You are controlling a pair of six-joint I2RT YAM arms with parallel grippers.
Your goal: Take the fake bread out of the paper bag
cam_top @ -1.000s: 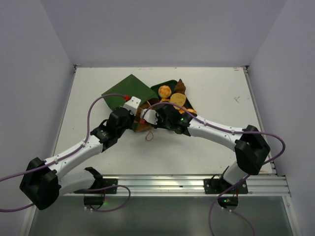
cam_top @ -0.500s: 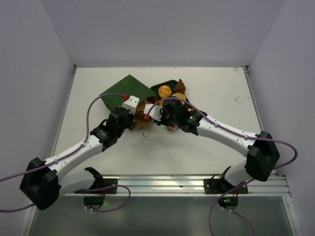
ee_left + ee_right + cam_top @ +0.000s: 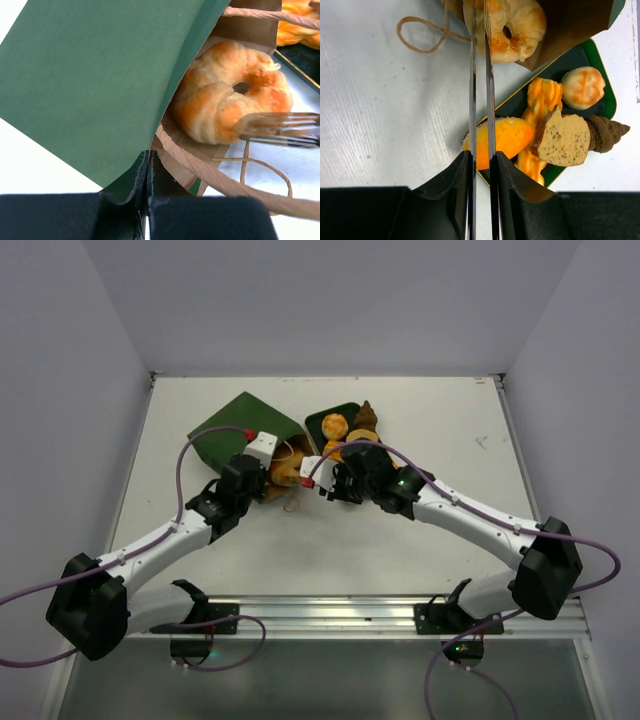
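Note:
The dark green paper bag [image 3: 235, 425] lies on its side with its brown mouth facing right. My left gripper [image 3: 148, 165] is shut on the bag's lower edge [image 3: 90, 75]; it shows in the top view [image 3: 262, 472]. A golden ring-shaped pastry [image 3: 220, 95] sits in the bag's mouth [image 3: 520, 25]. My right gripper [image 3: 481, 160] is shut on thin metal tongs [image 3: 480, 75], whose tips lie on the ring pastry's edge. A round bun [image 3: 582, 87], a dark brown pointed piece [image 3: 605, 132], a twisted roll [image 3: 542, 100] and an orange oval roll [image 3: 507, 137] lie on the tray.
The flat dark green tan-rimmed tray [image 3: 600, 105] lies just right of the bag, also seen from above [image 3: 322, 420]. A bread slice [image 3: 562, 140] rests on it. The bag's tan cord handle [image 3: 420, 30] loops on the white table [image 3: 420, 400]. Walls close the table's sides.
My left gripper has pulled the bag a little to the left, and the ring pastry now shows in its mouth. My right arm has swung right, with the tongs staying at the mouth.

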